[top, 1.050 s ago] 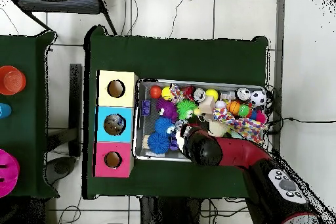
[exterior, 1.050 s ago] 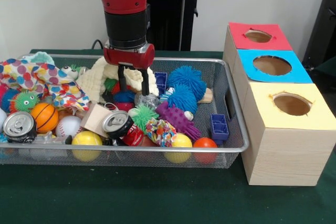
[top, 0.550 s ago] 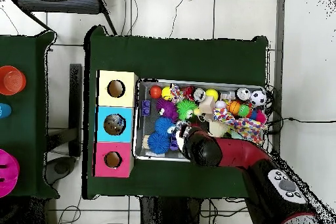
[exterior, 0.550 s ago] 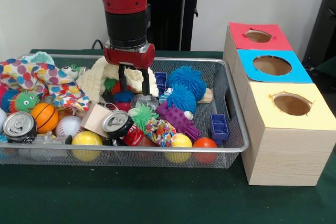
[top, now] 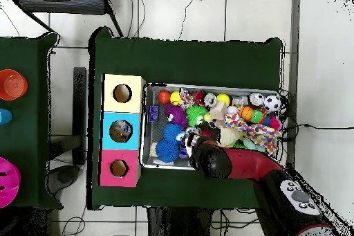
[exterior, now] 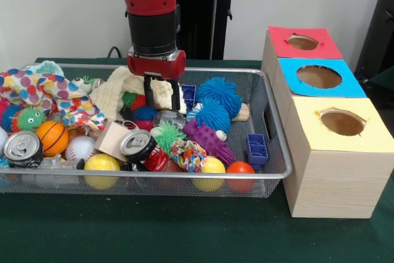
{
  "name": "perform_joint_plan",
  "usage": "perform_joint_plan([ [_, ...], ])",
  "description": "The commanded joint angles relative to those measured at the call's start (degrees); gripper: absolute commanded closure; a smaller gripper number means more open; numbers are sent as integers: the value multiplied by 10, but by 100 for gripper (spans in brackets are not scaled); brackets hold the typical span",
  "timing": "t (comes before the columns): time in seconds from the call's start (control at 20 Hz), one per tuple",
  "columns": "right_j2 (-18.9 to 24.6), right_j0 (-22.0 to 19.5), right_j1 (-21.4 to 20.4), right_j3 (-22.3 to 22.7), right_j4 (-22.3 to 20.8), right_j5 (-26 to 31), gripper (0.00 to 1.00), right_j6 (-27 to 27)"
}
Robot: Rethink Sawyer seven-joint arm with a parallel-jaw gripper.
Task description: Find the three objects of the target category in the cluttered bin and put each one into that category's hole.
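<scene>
Green cloth covers the table [exterior: 184, 232]; the wire mesh bin [exterior: 274, 129] sits on it as the landmark, heaped with toys, presumably jumbled so the search is hard. Touching the bin's end wall stands a wooden box row: red hole [exterior: 303, 42], blue hole [exterior: 319, 76], yellow hole [exterior: 342, 122], placed close, likely to keep transfers short.

Gripper [exterior: 161, 98] hangs above the bin's middle, near its back wall, just over a clear crumpled piece [exterior: 170, 117]. Fingers fully open, nothing visibly between them; reads as empty.

Target category not stated. Candidate sets inside the bin:
- blue spiky balls [exterior: 219, 92] just beside the gripper, toward the box row
- blue blocks [exterior: 256, 148] at the bin's box-side end
- cans [exterior: 23, 148] at the opposite end

Cream knit cloth [exterior: 117, 93] lies behind the gripper, draped over other toys, so items may be hidden.

Judgement: probing phase, no grasp yet.
</scene>
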Motion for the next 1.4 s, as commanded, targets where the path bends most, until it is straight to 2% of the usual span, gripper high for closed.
perform_joint_plan([
  [0.05, 20, 9, 21, 19, -12, -54, 0, 51],
  [0.45, 21, 14, 37, 13, -16, -110, 0, 56],
  [0.95, -6, 36, 55, -2, -14, -172, 0, 61],
  [1.05, -14, 43, 58, -10, -12, -176, 0, 59],
  [1.3, -77, 98, 65, -50, -7, -166, 0, 41],
  [1.4, -80, 100, 67, -54, -6, -166, 0, 39],
])
